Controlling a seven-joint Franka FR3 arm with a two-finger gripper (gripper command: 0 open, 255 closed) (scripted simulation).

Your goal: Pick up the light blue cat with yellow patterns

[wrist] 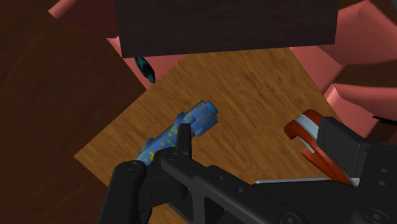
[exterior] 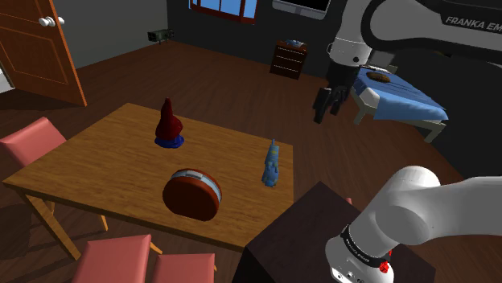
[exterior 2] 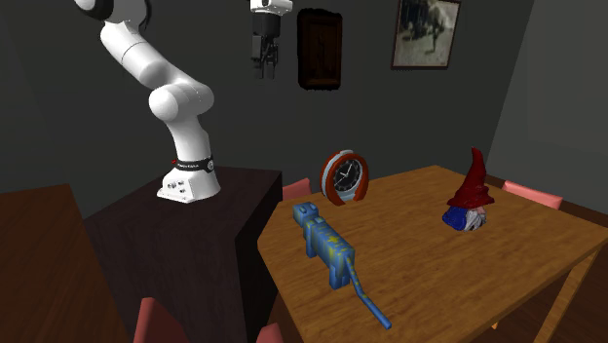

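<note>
**Shoulder view.** Approach step, pre-grasp. Gripper (exterior: 326, 104) high over table (exterior: 88, 161), fingers apart, nothing held. Light blue cat (exterior: 271, 165) well below it, near table edge by stand (exterior: 298, 225). Gnome (exterior: 169, 125) & clock (exterior: 192, 194) farther from gripper.

**Second ext. view.** Gripper (exterior 2: 265, 63) well above cat (exterior 2: 326, 244), no contact. Cat on its four legs, head twd stand, tail stretched away. Long axis approx. level, along table top.

**Wrist view.** Cat (wrist: 168, 137) beneath gripper, yellow-speckled, partly behind one fingertip (wrist: 184, 143). Long axis oblique to line btw fingers. Next move, as judged: descend, centre over body, turn wrist so jaws close across narrow flanks, not along length or on thin tail.
</note>
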